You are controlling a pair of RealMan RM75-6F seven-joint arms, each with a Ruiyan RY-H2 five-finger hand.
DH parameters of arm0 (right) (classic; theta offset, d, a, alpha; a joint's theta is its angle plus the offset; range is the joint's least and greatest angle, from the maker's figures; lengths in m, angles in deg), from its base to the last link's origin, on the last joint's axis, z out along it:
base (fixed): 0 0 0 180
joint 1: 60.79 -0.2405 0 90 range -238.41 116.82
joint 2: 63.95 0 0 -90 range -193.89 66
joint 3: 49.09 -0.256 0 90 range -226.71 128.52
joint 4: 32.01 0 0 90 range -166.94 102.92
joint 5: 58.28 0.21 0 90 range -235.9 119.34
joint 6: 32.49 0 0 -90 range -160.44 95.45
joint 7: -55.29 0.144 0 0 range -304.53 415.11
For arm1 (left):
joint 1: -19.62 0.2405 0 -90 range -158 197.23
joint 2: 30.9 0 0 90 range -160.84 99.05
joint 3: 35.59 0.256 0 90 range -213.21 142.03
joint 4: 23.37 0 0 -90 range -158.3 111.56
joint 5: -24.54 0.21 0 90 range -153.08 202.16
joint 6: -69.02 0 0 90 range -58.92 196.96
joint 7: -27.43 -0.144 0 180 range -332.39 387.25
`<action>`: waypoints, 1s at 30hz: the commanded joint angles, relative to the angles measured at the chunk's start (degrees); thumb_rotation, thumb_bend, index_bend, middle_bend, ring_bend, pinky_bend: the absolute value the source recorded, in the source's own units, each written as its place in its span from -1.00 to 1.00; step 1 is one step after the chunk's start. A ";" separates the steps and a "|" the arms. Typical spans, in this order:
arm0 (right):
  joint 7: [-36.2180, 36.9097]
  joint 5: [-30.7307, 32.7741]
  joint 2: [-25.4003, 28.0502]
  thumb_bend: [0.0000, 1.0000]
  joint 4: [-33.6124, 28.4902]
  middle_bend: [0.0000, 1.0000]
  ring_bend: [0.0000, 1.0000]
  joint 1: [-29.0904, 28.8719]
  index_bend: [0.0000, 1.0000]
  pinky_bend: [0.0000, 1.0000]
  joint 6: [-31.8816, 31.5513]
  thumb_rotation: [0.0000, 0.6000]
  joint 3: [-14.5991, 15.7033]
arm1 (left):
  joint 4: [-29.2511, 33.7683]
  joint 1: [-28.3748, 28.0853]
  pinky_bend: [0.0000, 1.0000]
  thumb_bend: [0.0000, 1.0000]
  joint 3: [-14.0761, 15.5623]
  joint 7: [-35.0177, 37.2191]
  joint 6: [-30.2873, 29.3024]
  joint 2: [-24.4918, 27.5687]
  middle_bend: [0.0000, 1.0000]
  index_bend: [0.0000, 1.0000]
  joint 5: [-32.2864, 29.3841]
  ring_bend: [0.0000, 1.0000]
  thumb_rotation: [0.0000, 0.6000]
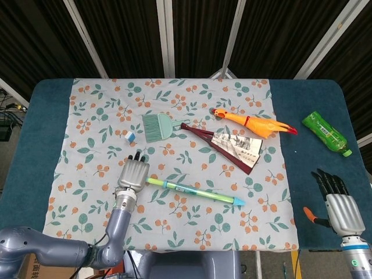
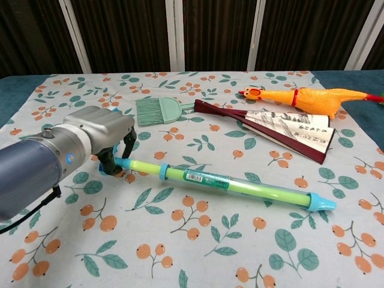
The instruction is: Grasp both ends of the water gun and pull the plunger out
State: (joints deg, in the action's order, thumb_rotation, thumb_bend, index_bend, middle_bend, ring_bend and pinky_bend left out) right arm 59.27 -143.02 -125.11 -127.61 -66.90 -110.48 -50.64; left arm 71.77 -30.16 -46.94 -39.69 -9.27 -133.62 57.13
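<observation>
The water gun is a green tube with a light blue nozzle at its right end, lying on the floral cloth. My left hand is at its left end, fingers curled down around the teal plunger handle. That end is raised slightly off the cloth. The nozzle rests on the cloth, untouched. My right hand is far off at the table's right edge, fingers spread and holding nothing. It does not show in the chest view.
A green brush, a folding fan and a rubber chicken lie behind the gun. A small eraser sits beyond my left hand. A green bottle lies near my right hand.
</observation>
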 commanded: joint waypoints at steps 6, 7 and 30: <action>-1.81 2.86 1.03 -0.37 -6.75 -1.00 -1.00 -2.28 -1.00 -1.00 3.90 1.00 -1.15 | 5.96 1.56 -0.49 0.02 -2.35 2.04 -1.45 3.81 -0.49 0.29 -3.40 -0.76 1.00; -2.25 4.04 1.19 -0.37 -8.19 -1.00 -1.00 -2.92 -1.00 -1.00 5.09 1.00 -1.56 | 6.46 1.57 -0.49 0.02 -2.33 1.97 -1.70 4.22 -0.49 0.29 -3.38 -0.76 1.00; -24.15 36.51 -14.88 -0.37 -18.02 -1.00 -1.00 -19.36 -0.54 -1.00 15.39 1.00 -7.65 | 9.35 0.24 -0.48 0.02 -2.00 1.45 -6.87 1.66 -0.48 0.32 -3.92 -0.76 1.00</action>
State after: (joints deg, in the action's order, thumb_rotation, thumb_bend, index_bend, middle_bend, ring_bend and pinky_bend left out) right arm 36.84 -108.20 -138.21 -145.49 -84.99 -94.49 -58.21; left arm 81.10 -29.93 -48.99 -38.31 -16.09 -131.88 53.24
